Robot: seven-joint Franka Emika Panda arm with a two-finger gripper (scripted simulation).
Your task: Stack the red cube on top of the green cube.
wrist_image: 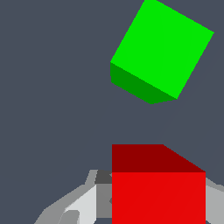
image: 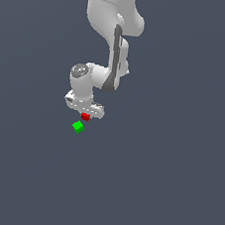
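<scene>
gripper (image: 85, 115) – jaws closing on the red cube (image: 85, 116), carrying it low | green cube (image: 78, 126) sitting just beside, apart, rotated against the red one | judgement – transport under way, cube not yet over target, needing alignment

Open bench (image: 174, 192) all around, bare grey on the exterior view's left and right, near and far. The green cube (image: 78, 126) sits alone on it, all four sides free, top face clear. The only thing close is the red cube (image: 85, 116), clamped between the fingers (image: 88, 113) just to the far right of the green one, a gap showing between the two in the wrist view too (wrist_image: 158, 188). The arm's white links (image: 110, 44) fill the space above and beyond; nearer and lower stays wide open
</scene>
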